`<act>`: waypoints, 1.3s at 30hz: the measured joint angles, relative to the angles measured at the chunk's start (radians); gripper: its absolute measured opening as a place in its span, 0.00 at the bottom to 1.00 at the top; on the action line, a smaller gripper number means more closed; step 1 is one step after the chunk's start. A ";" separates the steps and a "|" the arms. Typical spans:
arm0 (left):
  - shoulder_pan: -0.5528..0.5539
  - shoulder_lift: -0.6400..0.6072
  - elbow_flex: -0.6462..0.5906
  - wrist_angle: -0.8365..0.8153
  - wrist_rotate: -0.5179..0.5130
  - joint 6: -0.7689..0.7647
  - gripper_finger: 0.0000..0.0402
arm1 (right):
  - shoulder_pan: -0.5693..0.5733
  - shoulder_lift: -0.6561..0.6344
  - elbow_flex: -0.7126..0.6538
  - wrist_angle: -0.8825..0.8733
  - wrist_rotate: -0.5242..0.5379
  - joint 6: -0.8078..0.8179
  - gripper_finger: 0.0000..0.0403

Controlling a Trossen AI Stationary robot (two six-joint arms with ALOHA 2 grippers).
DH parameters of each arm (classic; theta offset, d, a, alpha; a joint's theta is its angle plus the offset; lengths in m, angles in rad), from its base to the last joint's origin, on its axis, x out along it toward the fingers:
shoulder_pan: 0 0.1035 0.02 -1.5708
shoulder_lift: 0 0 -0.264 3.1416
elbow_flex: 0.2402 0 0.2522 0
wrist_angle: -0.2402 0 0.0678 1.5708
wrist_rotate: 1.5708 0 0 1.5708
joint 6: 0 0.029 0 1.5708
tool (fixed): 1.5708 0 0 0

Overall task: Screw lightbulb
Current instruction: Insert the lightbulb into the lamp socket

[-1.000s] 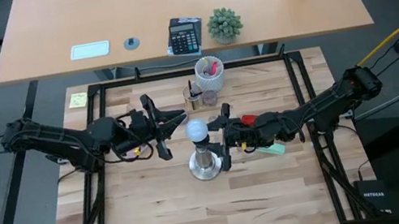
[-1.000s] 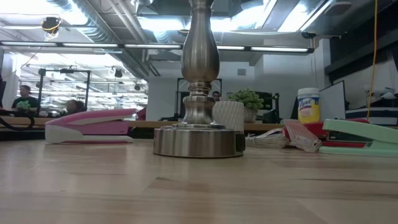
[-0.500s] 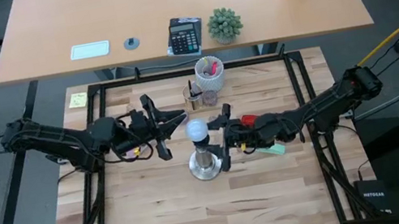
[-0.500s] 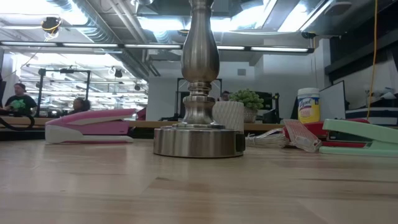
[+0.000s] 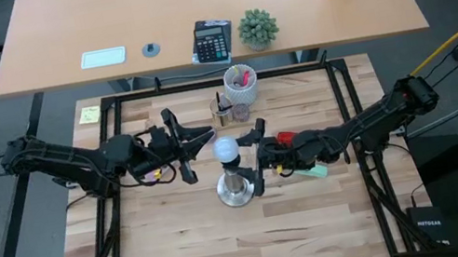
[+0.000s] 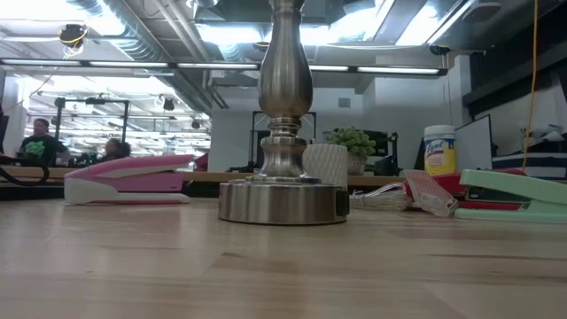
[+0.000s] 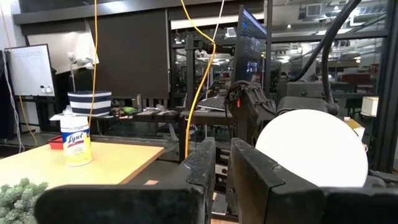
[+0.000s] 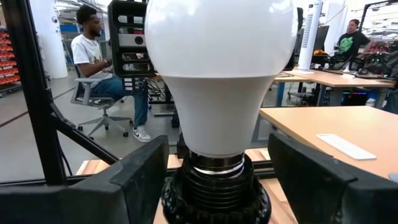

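step: I judge the screwing-in stage; lightbulb point(image 5: 227, 150) already sits on top of the socket stand point(image 5: 236, 190), thread partly down in the black socket collar point(image 8: 214, 193), silver thread still showing above it in the right wrist view.
bulb location: centre of the wooden table point(image 5: 173, 242), upright on the stand, between my two grippers.
right gripper point(image 5: 255, 157): at the stand, fingers spread wide, one each side of the bulb neck, clear gap on both sides in the right wrist view. Holds nothing, touches nothing that I can see.
left gripper point(image 5: 189, 145): just beside the bulb on the other side, fingers nearly closed, empty. In the left wrist view the bulb point(image 7: 312, 148) sits past my fingers, not between them.
next move, my guess: close the right fingers on the bulb neck, twist, let go, repeat until the thread is hidden.
risk: squeeze off-centre and the stand may tip or slide.
clutter: pink stapler point(image 6: 128, 180) and green stapler point(image 6: 514, 195) near the stand base, out of the way.
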 joint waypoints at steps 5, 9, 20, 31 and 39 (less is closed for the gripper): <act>0.000 0.000 0.000 0.001 0.000 0.000 0.11 | 0.000 0.000 0.000 0.001 0.001 0.000 0.70; 0.000 0.000 0.000 0.001 0.000 0.000 0.11 | 0.000 0.000 0.000 0.001 0.001 0.000 0.70; 0.000 0.000 0.000 0.001 0.000 0.000 0.11 | 0.001 -0.062 -0.001 -0.055 0.001 0.007 0.70; 0.000 0.000 0.000 0.001 0.000 0.000 0.11 | 0.001 -0.072 -0.001 -0.147 -0.028 0.089 0.70; 0.000 0.000 0.000 0.001 0.000 0.000 0.11 | 0.042 -0.085 -0.001 -0.167 -0.036 0.091 0.70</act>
